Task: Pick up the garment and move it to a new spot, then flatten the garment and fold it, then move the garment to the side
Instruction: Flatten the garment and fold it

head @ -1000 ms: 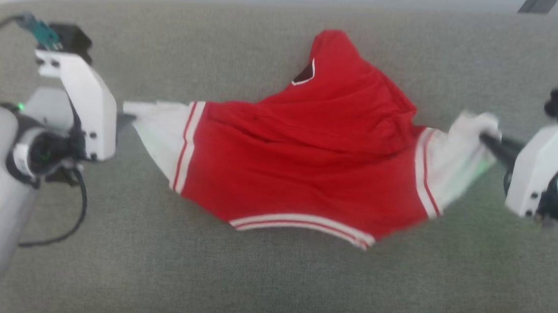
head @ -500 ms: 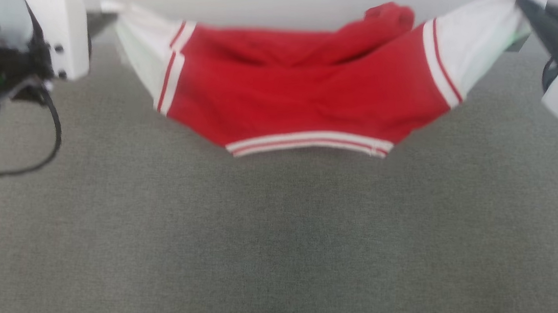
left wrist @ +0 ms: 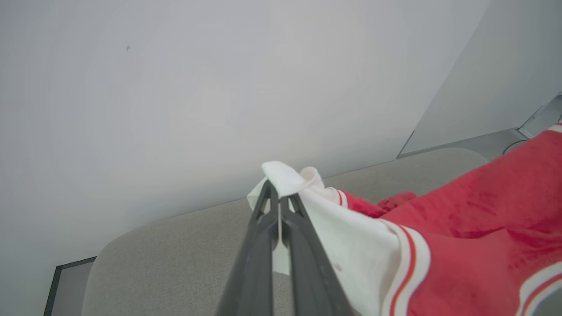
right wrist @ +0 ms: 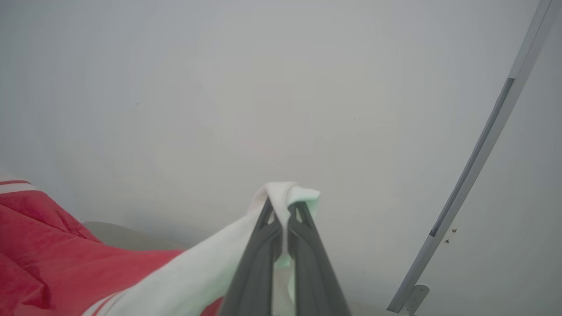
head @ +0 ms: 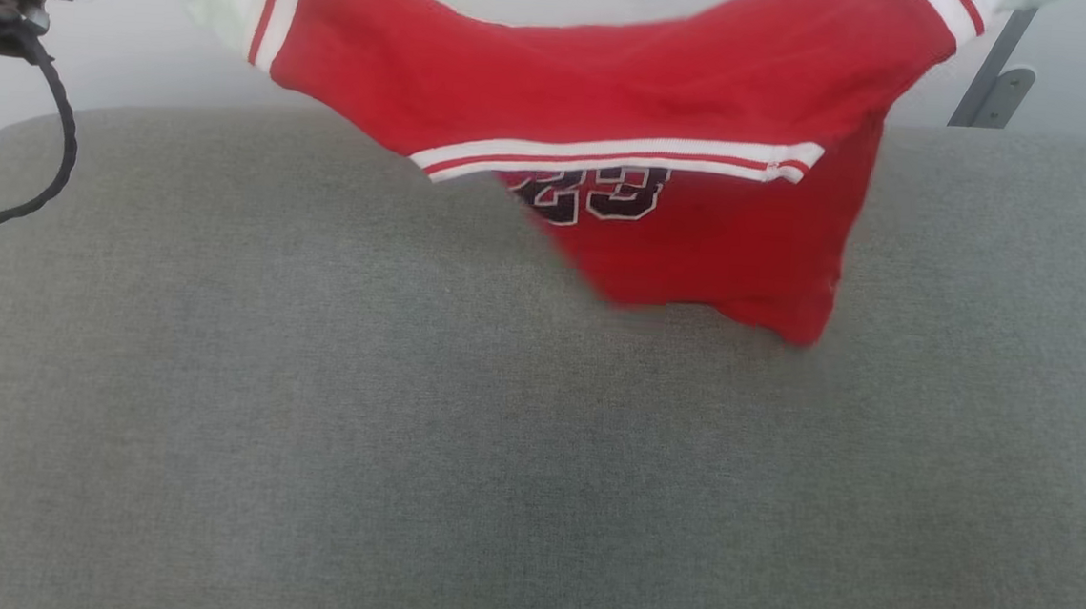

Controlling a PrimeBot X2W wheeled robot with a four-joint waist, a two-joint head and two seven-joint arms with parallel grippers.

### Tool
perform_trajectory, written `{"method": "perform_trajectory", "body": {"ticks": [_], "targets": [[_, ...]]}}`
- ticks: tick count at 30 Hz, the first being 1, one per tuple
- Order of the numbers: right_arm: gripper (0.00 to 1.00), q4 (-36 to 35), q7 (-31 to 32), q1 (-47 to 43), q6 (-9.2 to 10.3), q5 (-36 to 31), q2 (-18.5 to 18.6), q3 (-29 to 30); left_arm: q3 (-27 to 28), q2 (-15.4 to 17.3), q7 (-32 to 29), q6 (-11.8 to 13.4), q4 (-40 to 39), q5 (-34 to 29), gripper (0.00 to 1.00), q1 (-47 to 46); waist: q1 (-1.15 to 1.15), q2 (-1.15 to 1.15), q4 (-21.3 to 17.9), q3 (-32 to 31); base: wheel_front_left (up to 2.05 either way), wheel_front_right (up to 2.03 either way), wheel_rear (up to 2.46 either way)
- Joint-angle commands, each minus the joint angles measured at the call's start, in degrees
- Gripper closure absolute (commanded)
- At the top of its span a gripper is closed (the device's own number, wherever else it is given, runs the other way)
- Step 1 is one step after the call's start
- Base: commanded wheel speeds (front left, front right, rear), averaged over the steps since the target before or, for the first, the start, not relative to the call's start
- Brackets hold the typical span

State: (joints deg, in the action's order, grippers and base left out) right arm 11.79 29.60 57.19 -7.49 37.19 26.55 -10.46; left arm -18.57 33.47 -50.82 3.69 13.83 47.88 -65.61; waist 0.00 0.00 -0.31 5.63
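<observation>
Head view: red T-shirt [head: 616, 80] with white sleeves, striped trim and a dark "23" print [head: 598, 194], slung in the air across the top of the frame above the grey upholstered surface [head: 400, 428]. One red corner droops lowest, right of centre; whether it brushes the upholstery cannot be told. Step judged in hand: carrying the shirt to a new spot. To do it well, hold both arms level and evenly apart so the cloth hangs spread but not strained. Raise the drooping corner clear before travelling, then lower the hem first so the body lays out flat. Left wrist view: left gripper [left wrist: 279, 197], fingers pressed fully together, pinching the rolled edge of a white sleeve [left wrist: 342, 237]; the red body trails off to the right. Right wrist view: right gripper [right wrist: 284, 206], likewise clamped tight, a fold of the other white sleeve [right wrist: 206, 263] caught between its tips. A slanting metal rail [right wrist: 478, 162] stands behind.
</observation>
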Motion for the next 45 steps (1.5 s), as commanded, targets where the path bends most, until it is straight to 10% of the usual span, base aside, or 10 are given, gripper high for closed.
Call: {"method": "perform_trajectory", "body": {"ticks": [1,14,34,45], "targets": [[1.00,1.1,-0.7,0.9,0.00,-0.2,-0.5,-0.1,-0.1,-0.3,0.4,-0.3,0.5,-0.6,1.00,-0.7,0.00,0.00,0.0,-0.1,0.00,0.00,0.00],[1.00,8.6,-7.8,4.2,0.00,-4.6,-1.7,-1.0,-0.4,-0.9,4.3,-1.4,4.7,-1.6,1.00,-2.0,0.00,0.00,0.5,1.1,0.00,0.00,0.00],[1.00,30.2,-41.4,27.6,0.01,-33.4,-9.2,5.4,-2.8,-6.7,41.0,-10.0,22.4,-14.2,1.00,-26.2,0.00,0.00,1.6,18.4,0.00,0.00,0.00],[1.00,40.6,-44.7,26.1,0.01,-42.1,-12.9,10.3,-8.5,-10.2,52.2,-11.2,36.7,-12.8,1.00,-24.6,0.00,0.00,3.6,21.9,0.00,0.00,0.00]]}}
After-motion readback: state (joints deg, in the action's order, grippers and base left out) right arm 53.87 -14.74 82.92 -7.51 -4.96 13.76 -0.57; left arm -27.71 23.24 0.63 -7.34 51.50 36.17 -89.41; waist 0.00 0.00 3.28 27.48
